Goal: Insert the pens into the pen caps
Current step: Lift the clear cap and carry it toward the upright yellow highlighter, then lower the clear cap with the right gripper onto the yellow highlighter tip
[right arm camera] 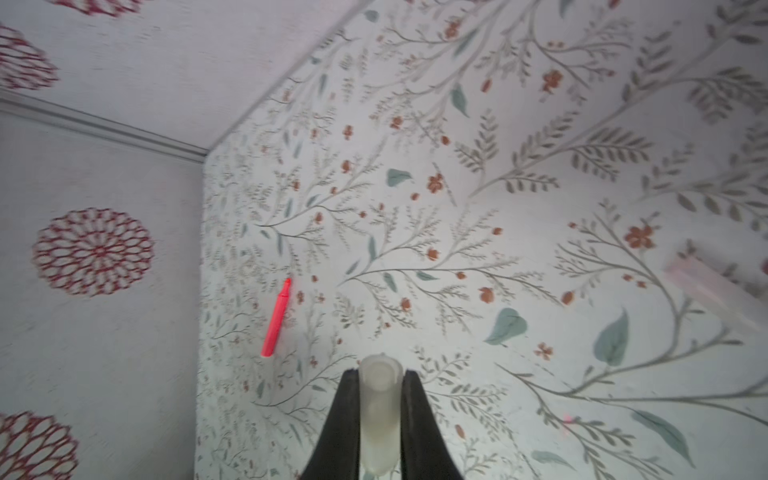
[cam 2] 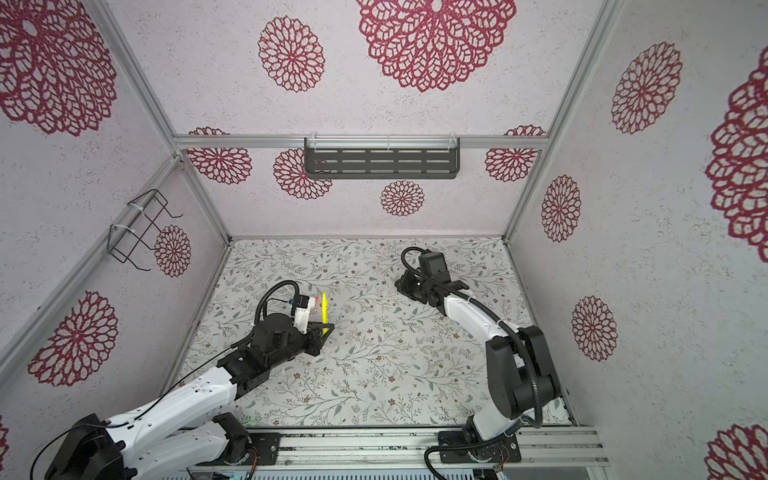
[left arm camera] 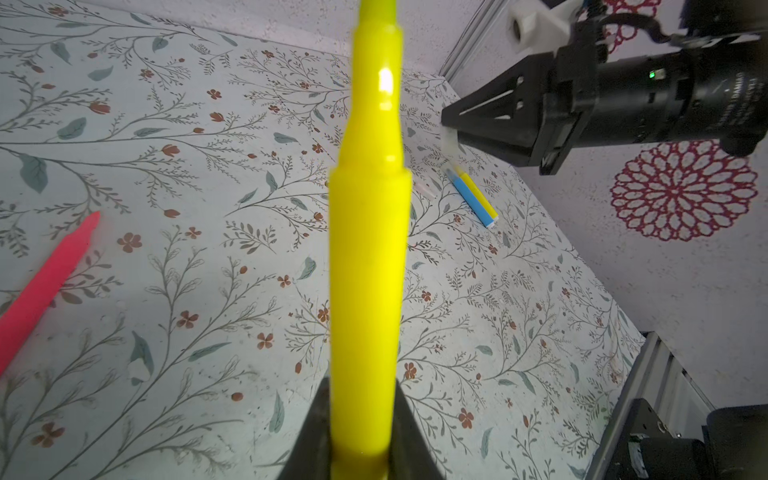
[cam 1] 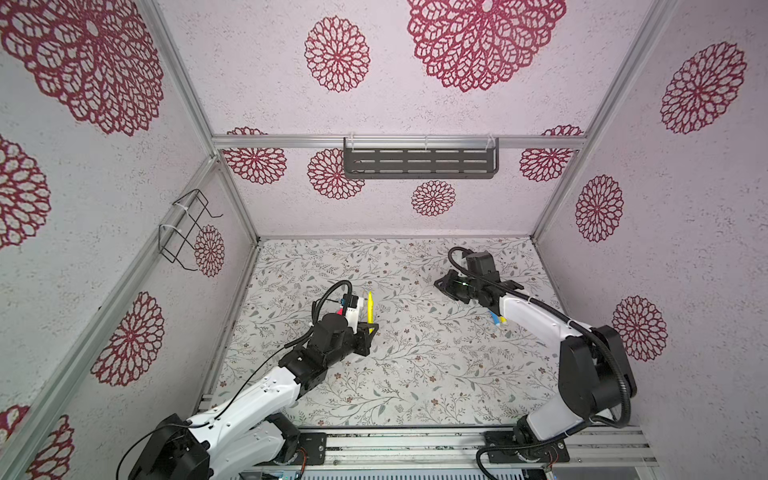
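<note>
Left end effector (left arm camera: 362, 399) clamped on yellow pen (left arm camera: 368, 249), tip projecting; right end effector (right arm camera: 380, 374) clamped on pen cap (right arm camera: 379, 415); well apart above desk (cam 1: 415, 374). Best: align axes first, then push straight, slowly.

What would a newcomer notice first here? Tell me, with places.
The bright yellow marker pen stands upright in the left tool, left of centre over the floral mat. Next comes the translucent whitish plastic cap clamped in the right tool, farther back right. A red-pink marker pen lies loose on the mat.
</note>
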Robot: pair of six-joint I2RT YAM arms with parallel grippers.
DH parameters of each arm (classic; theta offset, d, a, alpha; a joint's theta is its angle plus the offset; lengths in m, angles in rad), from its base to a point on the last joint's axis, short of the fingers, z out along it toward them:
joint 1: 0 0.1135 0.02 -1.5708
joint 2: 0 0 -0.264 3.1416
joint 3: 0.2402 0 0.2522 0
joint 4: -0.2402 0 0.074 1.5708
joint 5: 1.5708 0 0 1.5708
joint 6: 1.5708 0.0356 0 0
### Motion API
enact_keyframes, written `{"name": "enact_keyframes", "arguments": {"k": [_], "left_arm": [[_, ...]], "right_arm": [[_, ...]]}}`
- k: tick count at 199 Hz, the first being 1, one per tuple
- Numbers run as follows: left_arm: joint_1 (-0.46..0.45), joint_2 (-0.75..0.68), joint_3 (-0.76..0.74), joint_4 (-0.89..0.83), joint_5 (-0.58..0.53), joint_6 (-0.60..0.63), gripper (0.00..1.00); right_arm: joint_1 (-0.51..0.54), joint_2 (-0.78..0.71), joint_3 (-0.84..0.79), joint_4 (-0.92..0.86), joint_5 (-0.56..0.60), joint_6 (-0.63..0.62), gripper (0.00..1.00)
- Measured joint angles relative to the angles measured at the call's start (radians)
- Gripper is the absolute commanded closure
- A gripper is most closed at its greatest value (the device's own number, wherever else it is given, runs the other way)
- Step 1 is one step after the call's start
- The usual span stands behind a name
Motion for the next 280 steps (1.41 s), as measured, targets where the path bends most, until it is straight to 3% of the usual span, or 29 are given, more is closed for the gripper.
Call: {"name": "enact_keyframes", "arguments": {"k": [148, 280], "left_arm": [[-0.144, 0.256, 0.124, 0.144, 0.124, 0.032, 1.0], [-0.157, 0.284, 0.167, 0.139, 0.14, 0.054, 1.0]], "right_arm": [[0.02, -0.264, -0.22, 0.486, -0.2, -0.007, 1.0], [0.113, -0.264, -0.233, 0.518, -0.241, -0.052, 1.0]]}}
